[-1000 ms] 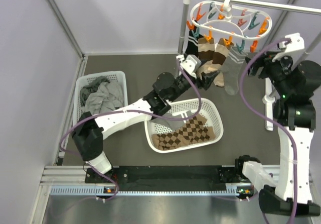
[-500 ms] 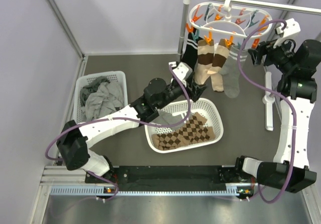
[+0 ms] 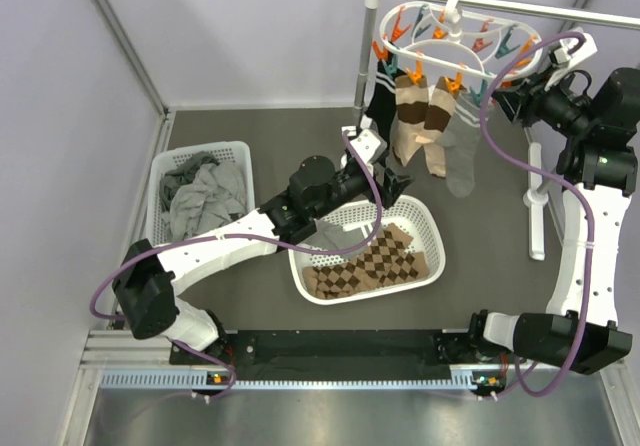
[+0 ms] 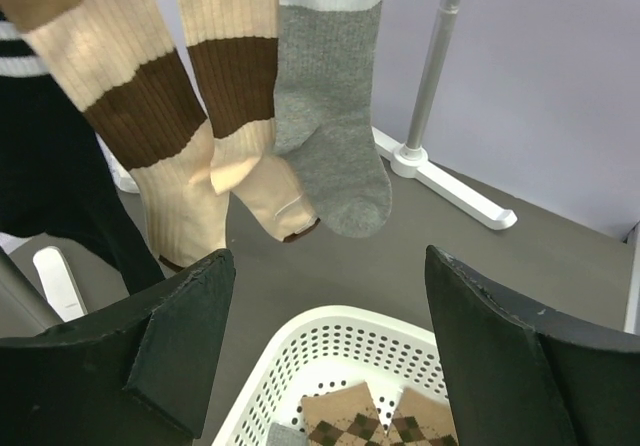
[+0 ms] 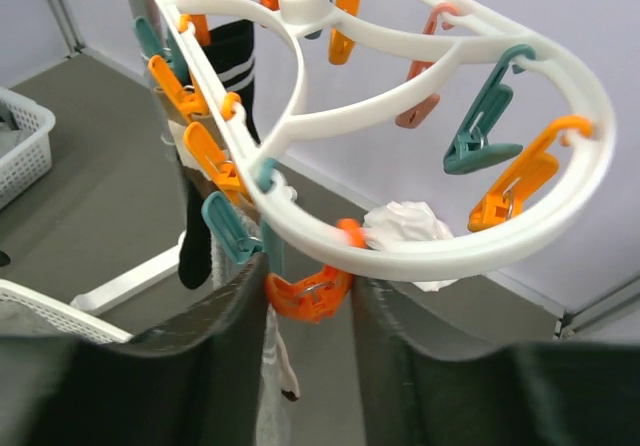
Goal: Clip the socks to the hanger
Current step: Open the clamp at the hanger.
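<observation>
While left gripper stays spread, right gripper jaws now pinch orange peg.

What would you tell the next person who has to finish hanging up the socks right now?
Left hand: open and empty, over the white basket, near the hung socks.
Right hand: up at the hanger, its fingers pinching an orange peg on the rim.
Done: the black sock, two tan socks and one grey sock hang clipped.
Left: a grey piece lies in the basket beside the diamond socks. They are all still to be hung; pick them up and clip them on.
</observation>
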You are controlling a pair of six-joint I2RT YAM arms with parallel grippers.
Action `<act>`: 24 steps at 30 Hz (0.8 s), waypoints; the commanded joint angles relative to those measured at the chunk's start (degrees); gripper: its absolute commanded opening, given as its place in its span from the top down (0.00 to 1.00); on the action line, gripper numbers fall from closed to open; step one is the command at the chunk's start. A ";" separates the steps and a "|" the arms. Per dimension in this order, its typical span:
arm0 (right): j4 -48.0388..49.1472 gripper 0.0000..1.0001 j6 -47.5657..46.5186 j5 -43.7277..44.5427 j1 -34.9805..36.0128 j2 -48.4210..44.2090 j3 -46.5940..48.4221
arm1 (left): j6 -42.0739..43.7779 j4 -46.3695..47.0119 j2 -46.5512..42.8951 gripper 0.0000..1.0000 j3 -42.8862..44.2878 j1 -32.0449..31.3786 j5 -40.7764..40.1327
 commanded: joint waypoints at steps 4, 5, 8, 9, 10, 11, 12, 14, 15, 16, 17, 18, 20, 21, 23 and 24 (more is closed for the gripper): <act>5.43 0.82 5.31 -3.84 -0.75 -4.14 -2.90 | 0.30 -0.62 -1.10 0.20 1.22 0.07 0.97; 5.87 0.85 6.97 -3.76 -0.75 -4.58 -3.42 | 0.39 -0.97 -0.93 0.20 1.14 0.07 0.71; 6.93 0.92 9.96 -3.58 -0.75 -6.42 -5.79 | 0.74 -3.25 -0.75 0.20 0.96 0.07 0.27; 7.01 0.94 10.58 -3.49 -0.75 -7.04 -6.06 | 0.83 -4.91 -0.75 0.20 0.70 0.07 0.00; 6.93 0.94 10.76 -3.49 -0.75 -7.30 -6.15 | 1.09 -5.71 -0.66 0.20 0.52 0.07 -0.26; 6.84 0.97 13.55 -2.97 -0.75 -7.57 -6.33 | 1.09 -6.76 -0.49 0.20 0.35 0.07 -0.87; 6.49 0.99 14.27 -2.79 -0.75 -7.92 -6.42 | 1.18 -7.82 -0.57 0.20 0.00 0.07 -1.31; 6.05 1.00 16.55 -2.44 -0.75 -8.36 -6.59 | 1.36 -11.33 -0.31 0.20 -0.53 0.07 -3.76; 5.87 1.00 17.35 -2.00 -0.75 -8.62 -6.85 | 1.36 -12.56 -0.14 0.20 -0.88 0.07 -4.65; 5.70 1.00 18.05 -1.13 -0.75 -9.06 -6.86 | 1.27 -15.53 0.04 0.20 -1.06 0.07 -5.70; 5.09 1.00 18.93 -0.86 -0.75 -9.24 -6.94 | 1.27 -16.95 0.56 0.20 -1.32 0.07 -6.58; 4.82 1.00 19.28 -0.51 -0.75 -9.50 -6.94 | 1.27 -18.71 0.83 0.20 -1.41 0.16 -8.33; 4.38 1.00 20.25 0.37 -0.75 -9.85 -6.94 | 1.01 -23.35 2.05 0.20 -1.41 0.07 -9.92; 4.20 1.00 20.43 0.46 -0.67 -10.03 -7.03 | 0.74 -24.69 2.67 0.21 -1.15 0.07 -11.24; 4.20 1.00 20.87 0.73 -0.67 -10.12 -7.64 | 0.65 -29.15 5.03 0.22 -0.45 -0.02 -11.95; 4.38 1.00 20.96 0.73 -0.67 -10.21 -7.82 | 0.57 -30.49 5.92 0.24 0.77 -0.02 -12.30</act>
